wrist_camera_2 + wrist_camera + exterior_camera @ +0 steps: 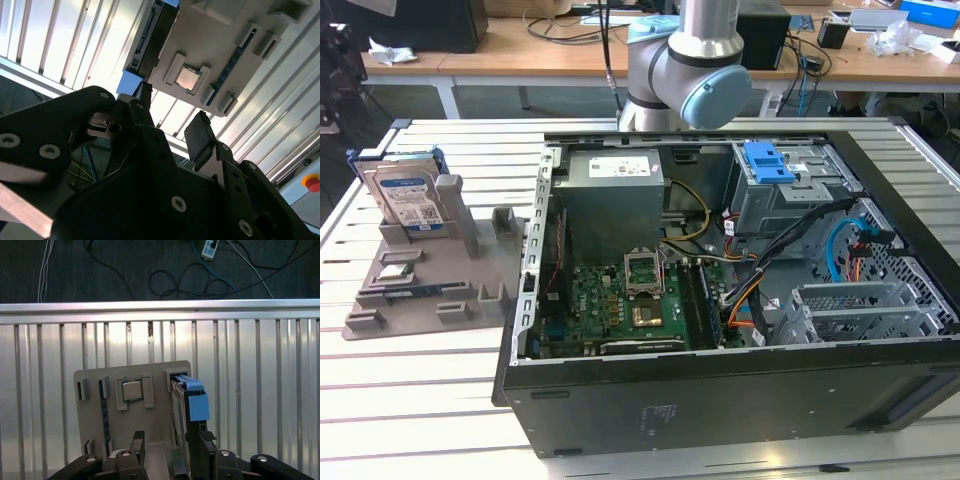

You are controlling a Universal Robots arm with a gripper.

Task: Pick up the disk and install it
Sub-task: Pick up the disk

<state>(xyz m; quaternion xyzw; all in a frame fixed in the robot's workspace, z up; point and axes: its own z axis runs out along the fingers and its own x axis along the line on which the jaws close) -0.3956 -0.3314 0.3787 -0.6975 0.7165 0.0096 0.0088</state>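
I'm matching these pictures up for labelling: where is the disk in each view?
Exterior view: the disk stands upright in the grey holder, at the exterior view's left, beside the computer case.
First wrist view: edge-on in the holder's end slot, blue tab showing.
Second wrist view: edge-on along the holder's side.
Shared landmark: the grey holder.

— The disk (pixel 406 200)?
— Silver metal, with a glossy paper label and a smooth blue plastic frame.
— Its holder (pixel 420 292)?
— Grey plastic, matt, a little rough.
— The desk (pixel 420 400)?
— Ribbed pale metal with a soft sheen.
— The case (pixel 720 410)?
— Black metal, matt outside, with bare grey sheet inside.
— The claw (pixel 169 442)?
— Matt black, with bright metal screw heads.
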